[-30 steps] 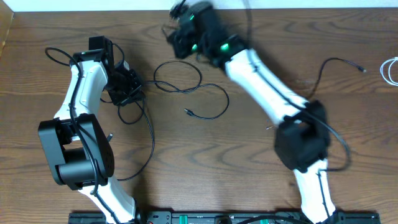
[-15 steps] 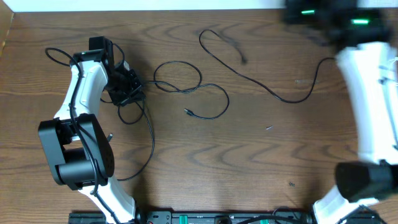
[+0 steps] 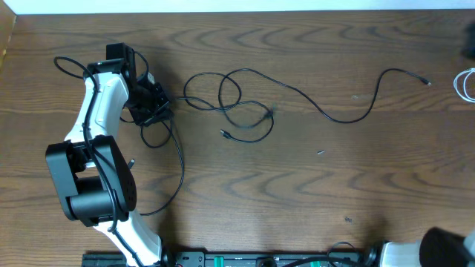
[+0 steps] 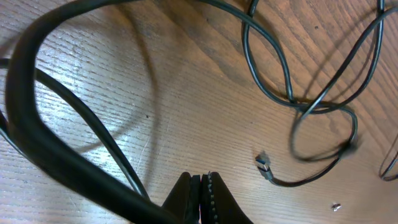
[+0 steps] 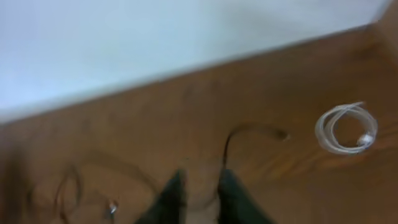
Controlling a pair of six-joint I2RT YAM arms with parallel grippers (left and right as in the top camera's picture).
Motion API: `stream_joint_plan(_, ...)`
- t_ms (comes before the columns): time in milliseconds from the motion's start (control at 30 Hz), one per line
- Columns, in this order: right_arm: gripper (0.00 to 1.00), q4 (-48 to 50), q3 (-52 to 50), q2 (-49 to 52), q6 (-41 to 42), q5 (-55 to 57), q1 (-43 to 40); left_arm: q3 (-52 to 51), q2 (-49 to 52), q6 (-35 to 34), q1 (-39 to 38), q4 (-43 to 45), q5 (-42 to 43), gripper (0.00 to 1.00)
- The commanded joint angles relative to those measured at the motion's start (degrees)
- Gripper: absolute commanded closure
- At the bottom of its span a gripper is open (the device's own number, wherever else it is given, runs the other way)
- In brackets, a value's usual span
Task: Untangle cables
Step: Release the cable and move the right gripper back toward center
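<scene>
Where the black cables [image 3: 230, 104] cross in loose loops near the middle of the tabletop [image 3: 297, 193], a pull on the long cord's plug [image 3: 426, 81] could cinch them into a knot. The left gripper [image 4: 199, 182], low over the wood with jaws pressed together on nothing visible, lies just beside the arm's own thick wire [image 4: 37, 124] and could snag it. The right gripper [image 5: 200, 183] is raised at the far right, blurred, its jaws slightly apart and empty. The white cable [image 5: 345, 127] lies coiled, well apart from the black ones.

The brown wooden table [image 3: 312, 200] lies bare from 4 to 6 o'clock. At 12 thin black cable loops [image 3: 226, 106] clutter it; a white robot arm [image 3: 98, 122] blocks 9.
</scene>
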Motion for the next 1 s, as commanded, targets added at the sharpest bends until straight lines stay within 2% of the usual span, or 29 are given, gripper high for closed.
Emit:
stream_joint_plan(0, 0.73, -4.44, -0.72, 6.88, -10.19, -3.61, 5.2, -0.39, 0.7, 0.13, -0.09, 0.02, -0.52, 0.93)
stream_joint_plan(133, 0.55, -8.37, -0.72, 13.2, -15.61, -4.52, 9.14, -0.39, 0.7, 0.13, -0.09, 0.04, -0.52, 0.92)
stream_joint_plan(267, 0.43, -10.27, -0.72, 19.41, -22.34, -7.06, 11.58, -0.39, 0.7, 0.15, -0.09, 0.07, -0.55, 0.92)
stream_joint_plan(433, 0.41, -10.6, -0.72, 27.54, -25.88, -7.17, 14.21, -0.39, 0.7, 0.15, -0.09, 0.07, -0.55, 0.93)
stream_joint_plan(967, 0.41, -11.65, -0.72, 47.98, -38.95, -21.07, 16.72, -0.39, 0.7, 0.15, -0.09, 0.09, -0.57, 0.92)
